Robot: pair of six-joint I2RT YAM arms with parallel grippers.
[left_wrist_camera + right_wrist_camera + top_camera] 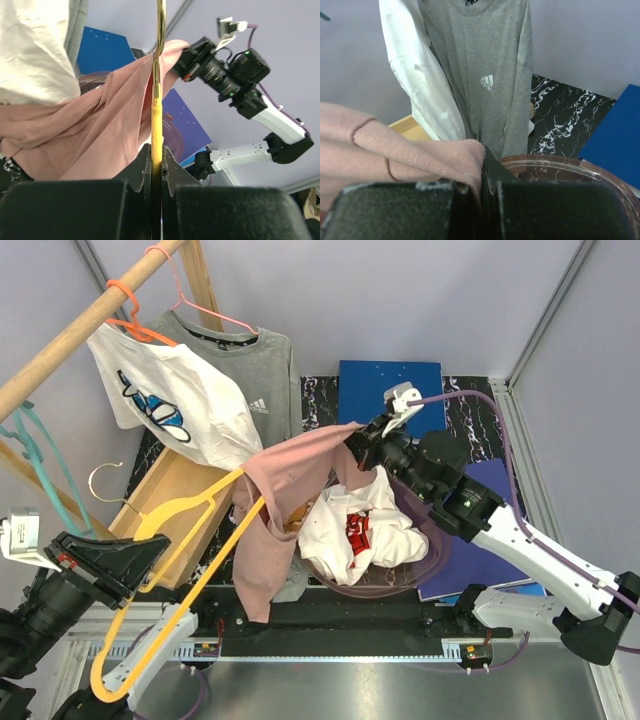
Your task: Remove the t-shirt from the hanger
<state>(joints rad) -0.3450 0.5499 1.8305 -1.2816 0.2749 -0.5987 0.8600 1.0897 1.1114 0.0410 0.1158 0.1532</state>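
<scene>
A pink t-shirt (285,490) hangs over one end of a yellow hanger (190,585). My left gripper (163,552) is shut on a bar of the hanger at the lower left; in the left wrist view the jaws clamp the yellow bar (157,100) at the left gripper (157,152), with the pink shirt (95,135) draped over it. My right gripper (358,437) is shut on the shirt's far edge and holds it stretched to the right. In the right wrist view the right gripper (482,167) pinches a pink fold (395,155).
A wooden rail (70,340) at the upper left carries a white printed shirt (170,400) and a grey shirt (250,370). A brown basin (440,550) with white clothes sits under the right arm. A wooden box (165,485) and blue boards (385,385) lie on the table.
</scene>
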